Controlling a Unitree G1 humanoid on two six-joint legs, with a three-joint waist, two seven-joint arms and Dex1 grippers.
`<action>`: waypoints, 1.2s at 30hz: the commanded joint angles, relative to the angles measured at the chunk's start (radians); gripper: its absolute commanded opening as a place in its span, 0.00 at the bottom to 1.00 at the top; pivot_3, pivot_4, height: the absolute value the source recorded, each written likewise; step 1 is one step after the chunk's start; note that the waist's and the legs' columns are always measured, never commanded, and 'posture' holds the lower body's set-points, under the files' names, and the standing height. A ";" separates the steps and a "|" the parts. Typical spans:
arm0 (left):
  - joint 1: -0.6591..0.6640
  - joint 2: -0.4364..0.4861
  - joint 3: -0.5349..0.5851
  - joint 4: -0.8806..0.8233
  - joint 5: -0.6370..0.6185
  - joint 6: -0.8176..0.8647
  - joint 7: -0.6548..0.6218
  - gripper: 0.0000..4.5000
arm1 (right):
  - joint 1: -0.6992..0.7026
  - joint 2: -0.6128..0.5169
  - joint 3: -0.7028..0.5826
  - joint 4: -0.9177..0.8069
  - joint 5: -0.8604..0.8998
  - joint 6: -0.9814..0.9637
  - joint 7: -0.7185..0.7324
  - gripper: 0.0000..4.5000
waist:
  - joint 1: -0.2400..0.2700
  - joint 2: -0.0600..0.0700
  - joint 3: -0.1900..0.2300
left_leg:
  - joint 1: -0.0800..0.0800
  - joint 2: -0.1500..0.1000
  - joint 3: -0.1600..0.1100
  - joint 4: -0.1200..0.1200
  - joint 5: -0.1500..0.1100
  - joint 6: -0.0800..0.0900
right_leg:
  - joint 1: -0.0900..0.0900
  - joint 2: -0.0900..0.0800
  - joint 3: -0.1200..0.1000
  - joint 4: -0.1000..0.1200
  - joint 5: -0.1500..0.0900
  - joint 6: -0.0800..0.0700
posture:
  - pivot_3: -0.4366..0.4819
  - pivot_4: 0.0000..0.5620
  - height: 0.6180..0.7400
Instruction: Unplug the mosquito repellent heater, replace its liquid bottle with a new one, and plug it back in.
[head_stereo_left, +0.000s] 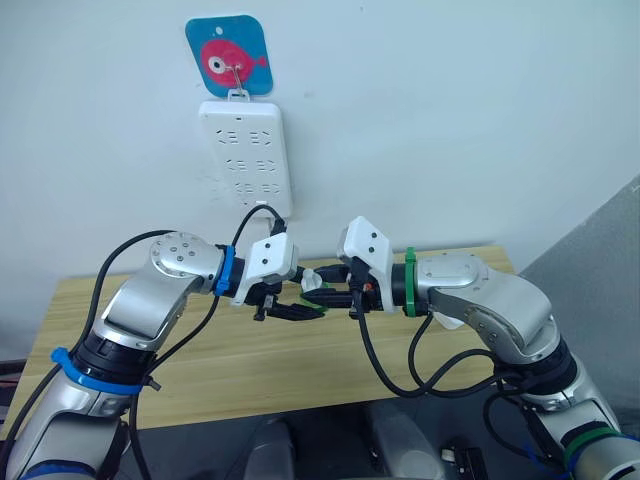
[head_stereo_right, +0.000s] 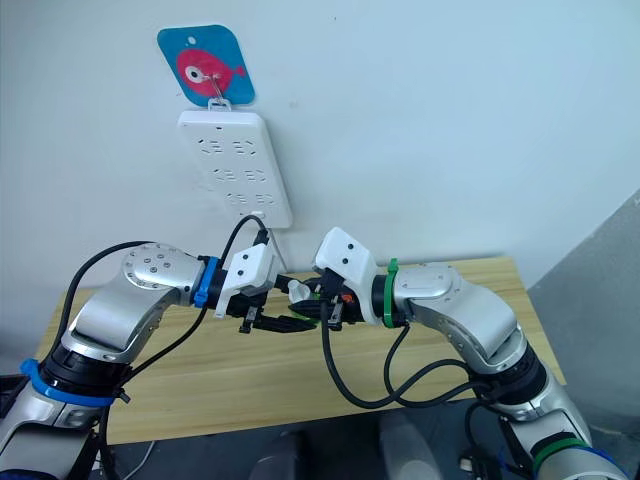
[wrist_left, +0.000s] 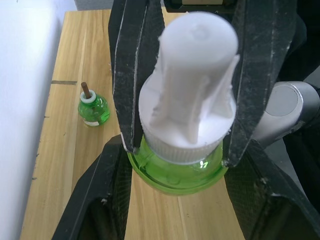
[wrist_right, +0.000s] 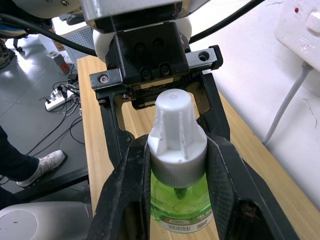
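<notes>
Now | green liquid bottle (wrist_right: 180, 200), ribbed white cap | left hand (wrist_left: 175, 200) and right hand (wrist_right: 175, 165) both clamp it

**A robot test room, set up like a lab**

A light-wood table (head_stereo_left: 300, 350) stands against a plain white wall (head_stereo_left: 450, 120). A white power strip (head_stereo_left: 245, 155) hangs there from a blue hook plate (head_stereo_left: 229, 55) with a fish on it. On the grey floor (wrist_right: 30, 100) beyond the table lie loose cables and a socket strip (wrist_right: 52, 102), with a person's shoe (wrist_right: 42, 165) nearby.
</notes>
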 joint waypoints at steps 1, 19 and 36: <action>0.014 -0.008 0.028 -0.013 -0.009 -0.032 0.015 0.50 | 0.004 0.009 -0.012 -0.019 0.014 -0.037 0.025 0.25 | 0.000 0.000 -0.003 | 0.000 0.000 0.000 0.000 0.000 0.000 | 0.000 0.000 0.000 0.001 0.000 0.000 | 0.29 0.19 1.00; 0.139 -0.126 0.170 -0.008 -0.176 0.021 0.137 1.00 | 0.040 -0.029 -0.176 -0.029 0.086 -0.064 0.058 0.25 | -0.001 0.001 -0.024 | 0.006 0.000 0.000 0.001 0.006 0.005 | 0.001 0.005 0.001 0.013 0.002 -0.003 | 0.29 0.17 1.00; 0.068 -0.165 0.127 0.005 -0.279 0.172 0.084 1.00 | 0.030 -0.040 -0.179 -0.051 0.168 -0.024 0.060 0.25 | -0.020 0.005 -0.057 | 0.007 -0.002 0.000 0.001 0.006 0.005 | 0.002 0.006 0.001 0.013 0.002 -0.003 | 0.28 0.14 1.00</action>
